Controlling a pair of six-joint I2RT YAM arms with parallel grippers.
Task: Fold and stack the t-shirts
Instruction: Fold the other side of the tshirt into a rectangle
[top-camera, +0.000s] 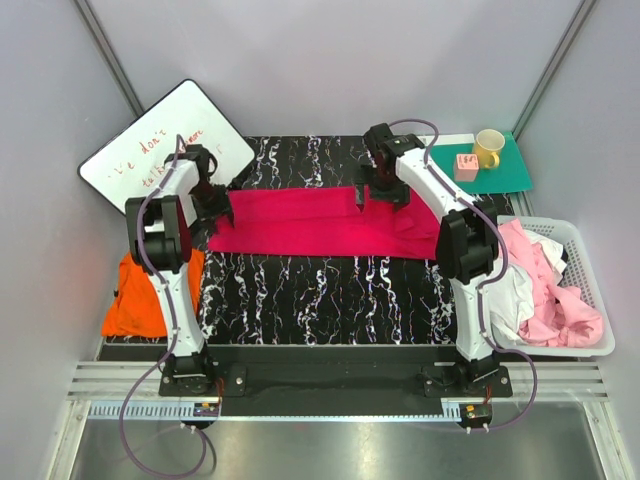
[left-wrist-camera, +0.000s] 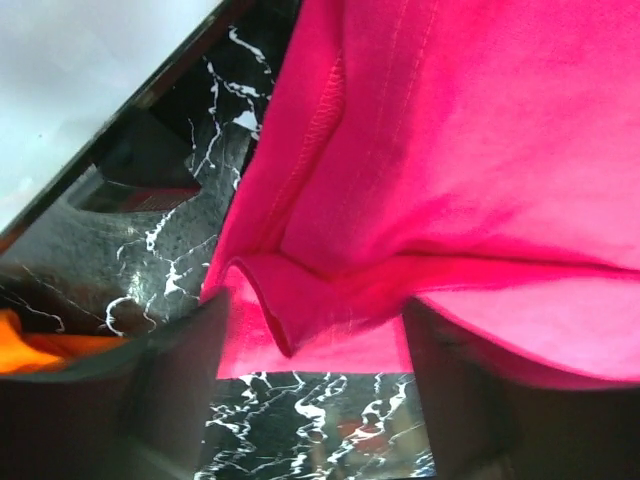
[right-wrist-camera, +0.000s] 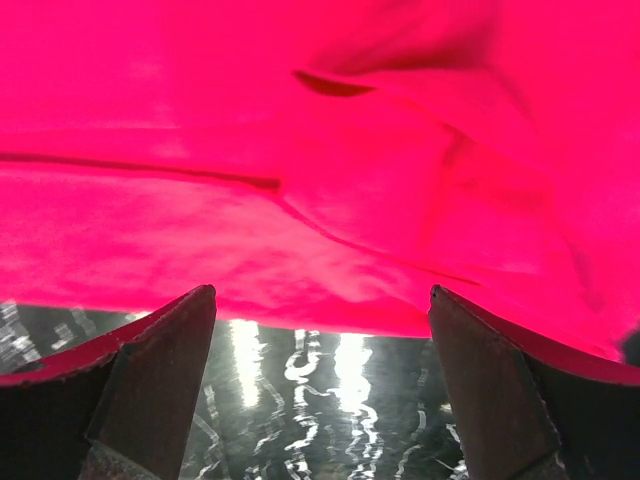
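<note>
1. The magenta t-shirt (top-camera: 310, 222) lies on the table (top-camera: 320, 290) as a long band. Its long axis runs left to right, parallel to the near edge.
2. Our left gripper (top-camera: 212, 203) is at the band's left end. In its wrist view the fingers (left-wrist-camera: 170, 370) stand wide apart with a folded hem just ahead of them and between them, and we see nothing pinched.
3. Our right gripper (top-camera: 378, 190) is over the band, right of the middle. Its fingers (right-wrist-camera: 160, 350) are also spread wide and hold nothing. The cloth edge is just beyond the tips, with bare table between them.
4. We judge that each arm is nearer its own end of the band, so the coming fold calls for both to close on the edge in front of them.
5. The orange shirt (top-camera: 135, 295) lies by the left arm's base. A pale pink shirt (top-camera: 570, 310) and a white shirt (top-camera: 515, 290) wait in the basket (top-camera: 590, 350) at the right, well apart from the band.
</note>
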